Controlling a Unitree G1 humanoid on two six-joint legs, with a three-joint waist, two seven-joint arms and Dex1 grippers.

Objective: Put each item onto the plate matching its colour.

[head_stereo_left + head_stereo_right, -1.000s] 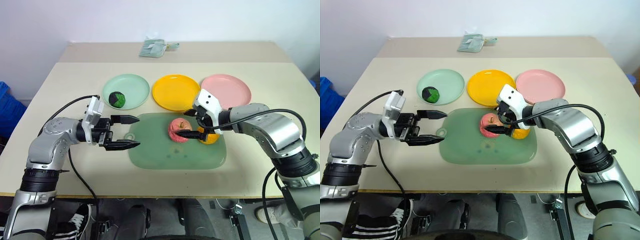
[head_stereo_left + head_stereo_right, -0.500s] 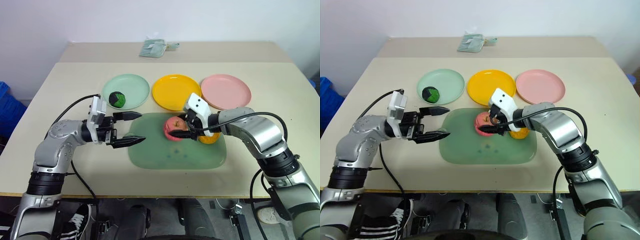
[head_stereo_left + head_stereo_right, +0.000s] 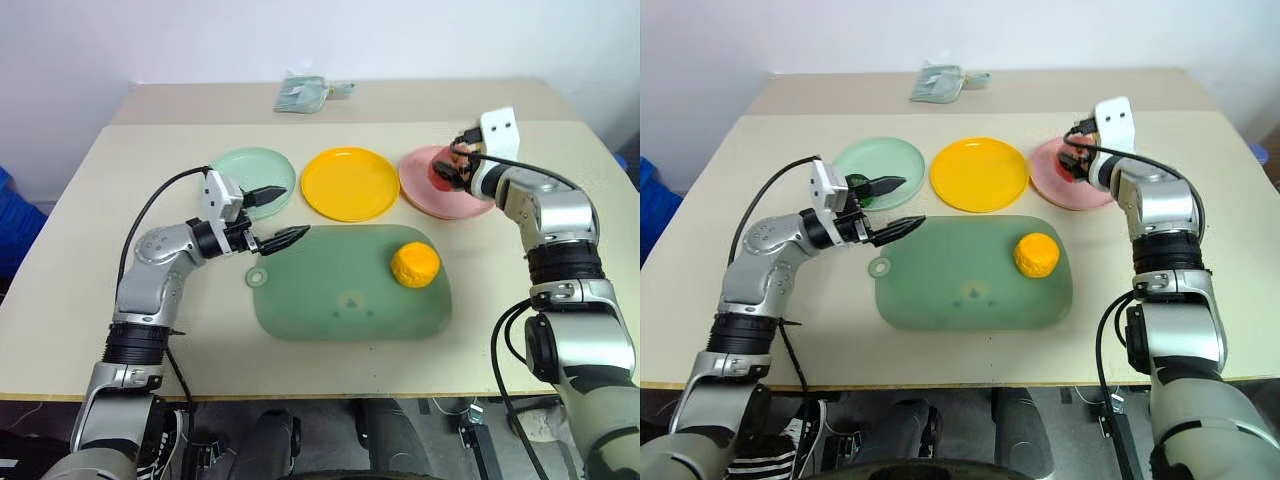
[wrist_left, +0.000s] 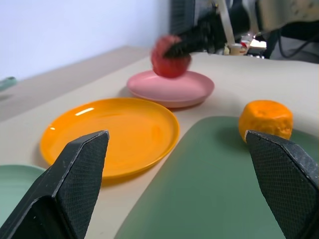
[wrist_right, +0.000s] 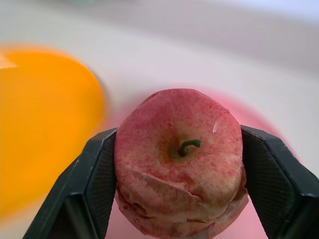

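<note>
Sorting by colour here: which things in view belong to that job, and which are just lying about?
Belongs to the job:
pink apple, held over the pink plate
orange ball
yellow plate
mint green plate

Just lying about:
green board
small greenish packet at the table's far edge

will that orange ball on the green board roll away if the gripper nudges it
Probably a little. The orange ball is rounded and sits loose on the flat board, so a side nudge could shift it. Its lumpy, slightly flattened shape may stop it soon. It looks like a light toy.
</note>
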